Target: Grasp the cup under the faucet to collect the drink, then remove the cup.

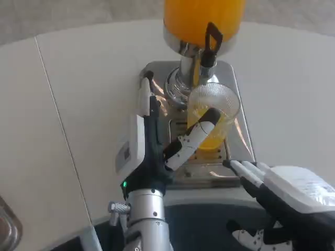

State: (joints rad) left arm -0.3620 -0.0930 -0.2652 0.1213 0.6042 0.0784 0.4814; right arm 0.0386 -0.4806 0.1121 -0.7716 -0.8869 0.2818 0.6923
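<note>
A clear ribbed cup [213, 107] stands on the steel drip tray [207, 168] under the black faucet lever [212, 43] of the orange juice dispenser [203, 15]. Orange drink fills the cup's lower part. My left hand [149, 141] comes in from the left and is open beside the cup: its thumb [192, 140] lies across the cup's near side, and its other fingers [145, 97] reach up along the left. My right hand [285, 191] hovers low at the right, just in front of the tray, fingers stretched out flat and holding nothing.
The dispenser's chrome column [180, 81] and steel base [233, 78] stand right behind the cup. The white table [78, 104] spreads to the left and right. A metal object [8, 227] sits at the bottom left corner.
</note>
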